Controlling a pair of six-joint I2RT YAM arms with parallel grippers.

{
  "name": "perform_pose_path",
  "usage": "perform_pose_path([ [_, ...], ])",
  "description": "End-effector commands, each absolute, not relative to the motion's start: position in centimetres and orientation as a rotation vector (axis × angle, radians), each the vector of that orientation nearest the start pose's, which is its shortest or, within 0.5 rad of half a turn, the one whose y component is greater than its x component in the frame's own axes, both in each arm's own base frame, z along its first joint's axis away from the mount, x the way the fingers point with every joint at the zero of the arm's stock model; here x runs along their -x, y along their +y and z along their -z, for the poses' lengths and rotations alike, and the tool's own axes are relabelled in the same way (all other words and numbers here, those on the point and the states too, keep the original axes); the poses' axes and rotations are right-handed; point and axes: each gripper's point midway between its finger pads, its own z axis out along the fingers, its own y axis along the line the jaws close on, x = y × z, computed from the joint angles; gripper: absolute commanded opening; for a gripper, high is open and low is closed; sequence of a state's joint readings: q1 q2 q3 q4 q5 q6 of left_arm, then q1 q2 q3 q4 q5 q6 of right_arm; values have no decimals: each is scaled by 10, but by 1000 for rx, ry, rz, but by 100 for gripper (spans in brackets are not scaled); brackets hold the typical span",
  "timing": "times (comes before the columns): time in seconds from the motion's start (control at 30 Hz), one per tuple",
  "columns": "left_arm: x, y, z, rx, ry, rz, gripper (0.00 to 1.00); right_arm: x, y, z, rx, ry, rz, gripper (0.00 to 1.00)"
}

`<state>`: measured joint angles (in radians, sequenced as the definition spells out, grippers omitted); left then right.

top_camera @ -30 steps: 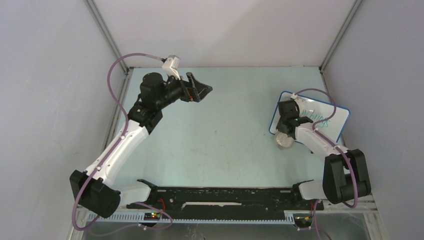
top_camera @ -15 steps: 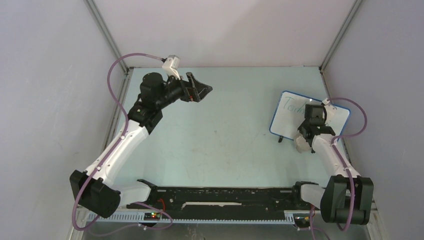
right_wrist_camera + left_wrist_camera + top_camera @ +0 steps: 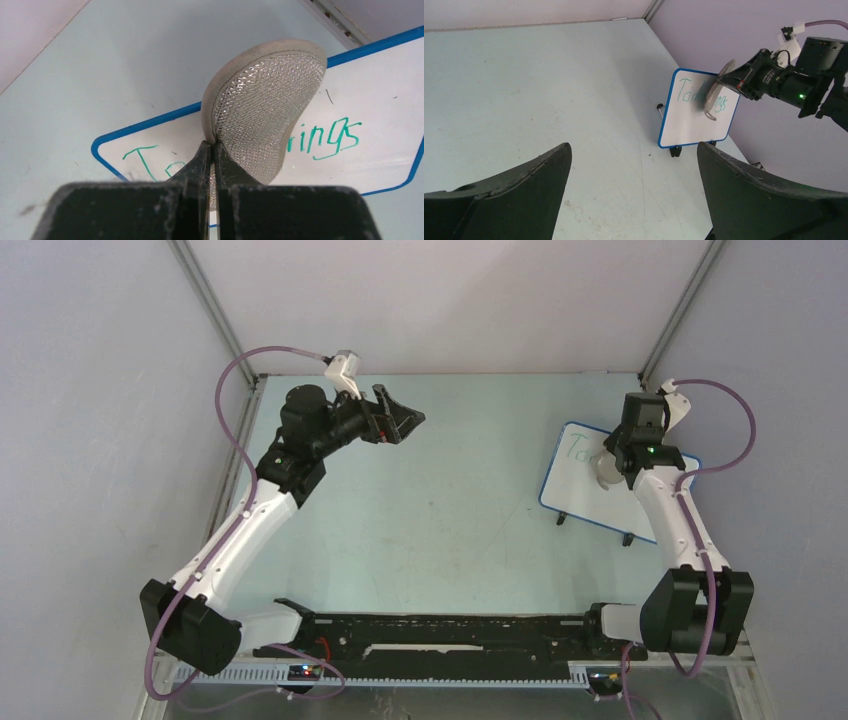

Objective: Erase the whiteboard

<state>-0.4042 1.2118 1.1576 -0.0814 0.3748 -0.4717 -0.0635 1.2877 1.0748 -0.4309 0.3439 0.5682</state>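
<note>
Spanning most of the top view: the pale table [image 3: 450, 500], closed in by grey walls on three sides.
Left arm: the left arm [image 3: 245, 525] runs from the lower left of the top view up to the upper left, well apart from the board.
Right arm: the right arm [image 3: 675, 520] rises along the right edge of the top view, and its wrist hangs over the board's far end.
Whiteboard: the whiteboard [image 3: 585, 490] sits at the right middle of the top view, near the right wall; it has a blue rim and rounded corners and stands tilted on the table.
Left gripper: the left gripper [image 3: 633, 150] is spread wide with nothing between its fingers and points across the table toward the board.
Sponge pad: a grey-beige oval sponge pad [image 3: 270, 100] with a mesh face is in front of the board's middle; contact with the board cannot be told.
Right gripper: the right gripper [image 3: 214, 145] is pinched tight on the pad's lower edge.
Handwriting: green handwriting [image 3: 325, 137] shows "To" left of the pad and "rings" right of it in the right wrist view.
Feet: small black feet [image 3: 675, 151] sit under the board's lower edge.
</note>
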Motion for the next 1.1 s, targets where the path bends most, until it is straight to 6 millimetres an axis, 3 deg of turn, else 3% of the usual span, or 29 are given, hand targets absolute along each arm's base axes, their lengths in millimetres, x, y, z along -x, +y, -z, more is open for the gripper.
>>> perform_pose_path([
  [0.0,-334,-234,-333,-237,1777,980,97,-375,-66,-182,-907,2045,124,0],
  [0.27,-333,-232,-336,-237,1769,971,98,-324,-60,-103,-949,2198,173,0],
  [0.4,-334,-232,-335,-236,1773,970,98,-305,-61,-93,-960,2194,181,0],
  [0.63,-335,-232,-332,-236,1779,961,98,-326,-63,-129,-934,2105,125,0],
  [0.93,-337,-232,-328,-234,1790,953,97,-380,-71,-198,-925,1985,76,0],
  [1.07,-338,-230,-328,-234,1790,938,98,-392,-78,-200,-943,1988,101,0],
])
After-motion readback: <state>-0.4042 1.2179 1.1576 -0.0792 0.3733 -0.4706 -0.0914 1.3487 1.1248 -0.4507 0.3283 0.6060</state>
